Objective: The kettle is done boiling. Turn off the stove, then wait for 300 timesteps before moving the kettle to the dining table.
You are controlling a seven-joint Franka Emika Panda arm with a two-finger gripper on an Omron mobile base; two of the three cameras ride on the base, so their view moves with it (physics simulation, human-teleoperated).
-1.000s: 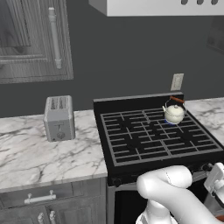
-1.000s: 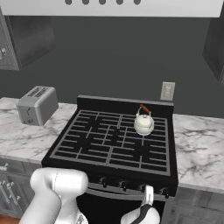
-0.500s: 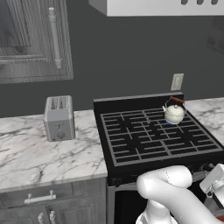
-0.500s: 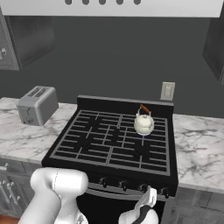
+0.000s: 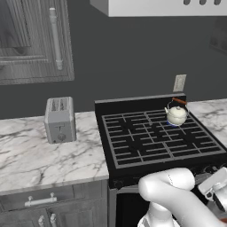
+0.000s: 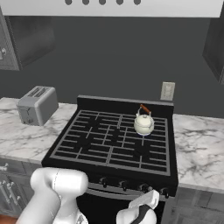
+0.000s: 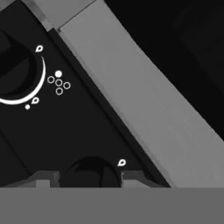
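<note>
I take the stove [image 6: 114, 140] as my landmark and read left to right. One grey toaster [image 6: 37, 105] stands on the marble counter [image 5: 31, 155] well left of the stove. One kettle [image 6: 144, 122] sits upright on the stove's rear right burner, its wooden handle bar angled toward the back wall; one wall outlet [image 6: 167, 91] is mounted above and behind it. I count four knobs [image 6: 123, 185] in a row along the stove's front edge in the right base view.

The gripper [image 7: 90, 176] is down at the front right of the stove, against the control panel. In the hand view one knob [image 7: 90, 174] lies between the fingertips [image 7: 43, 179], with a second knob [image 7: 15, 72] further up the panel. The jaws stand partly apart, one on each side of the near knob; I cannot tell whether they press on it.

I judge that the coming move turns on this: the knob's turning axis runs straight along the gripper's approach, so a roll of the wrist would rotate it. The kettle lies up and behind the gripper, across the grates.
</note>
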